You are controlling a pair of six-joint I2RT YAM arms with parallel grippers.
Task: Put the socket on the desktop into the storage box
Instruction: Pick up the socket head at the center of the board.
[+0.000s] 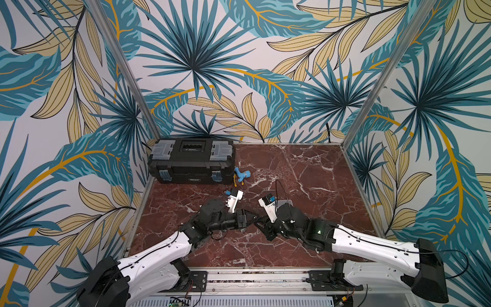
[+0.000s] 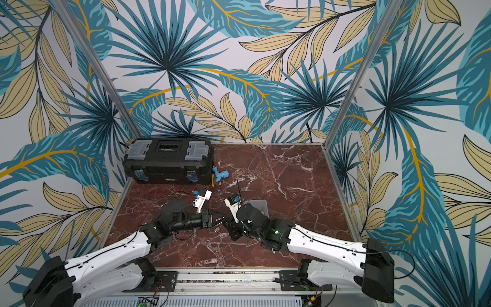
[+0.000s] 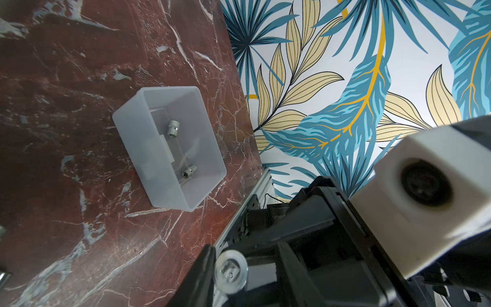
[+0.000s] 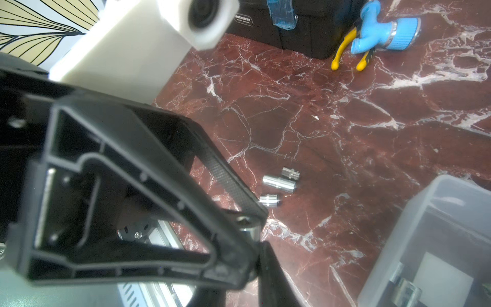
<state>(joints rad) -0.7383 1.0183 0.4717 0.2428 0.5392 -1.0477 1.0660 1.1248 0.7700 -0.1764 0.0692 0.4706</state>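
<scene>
A small chrome socket (image 4: 249, 227) hangs clear of the desktop (image 4: 372, 119), right where the tips of the two claws meet. The right claw (image 1: 258, 225) is closed with its tip touching the socket. Whether it pinches the piece or only steadies it, I cannot tell. The left claw (image 1: 252, 218) has a finger on either side of the socket's round wall, jaws partly drawn in, but a firm pinch cannot be confirmed.

Below the claw tips, three loose sockets (image 4: 279, 183) lie close together on the marble. The storage box (image 3: 138, 143) stands ahead of the left claw, just behind the right claw's wrist, with two sockets (image 3: 173, 127) on its floor.

The piece is probably solid steel: stiff, dense for its size, light enough for either claw, and not fragile. Its polished wall looks slippery, and it will likely roll if laid on its side. The best hold is likely across the barrel at mid-length, with the pads flat on opposite sides, rather than end to end. A low release should keep it from bouncing out.
</scene>
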